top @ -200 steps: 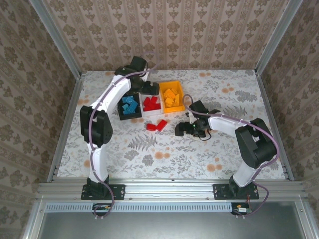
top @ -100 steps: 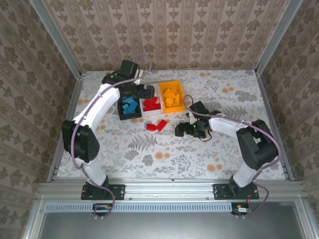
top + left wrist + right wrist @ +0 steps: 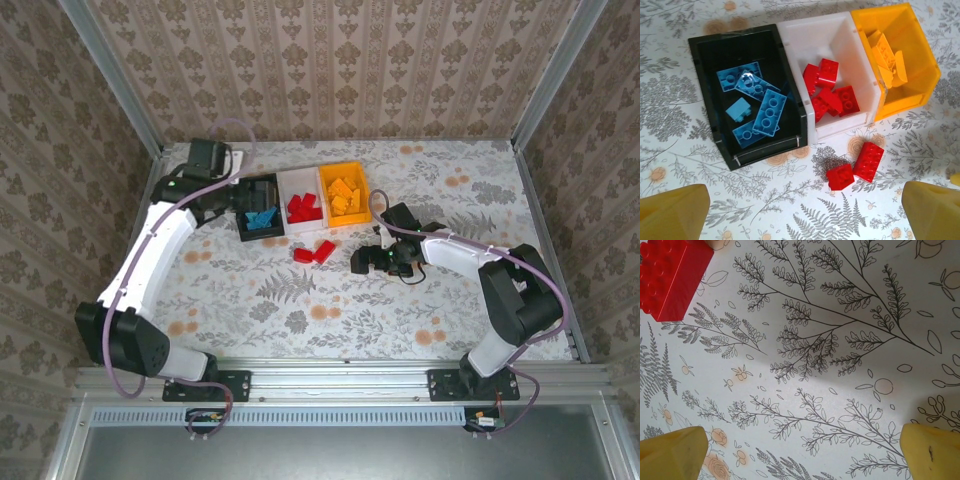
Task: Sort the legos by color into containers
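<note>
No readable text, label, brand, number or sign appears on the bins, the legos, the table or the arms.

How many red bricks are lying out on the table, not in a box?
2. A small red brick and a longer red brick lie side by side just in front of the white bin.

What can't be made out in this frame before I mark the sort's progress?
- Orange bin, left wrist view: orange legos blend with its walls; count unclear.
- Red lego, right wrist view: cut off by the top-left edge.
- Right gripper, top view: too small and dark to read its jaws.
</note>
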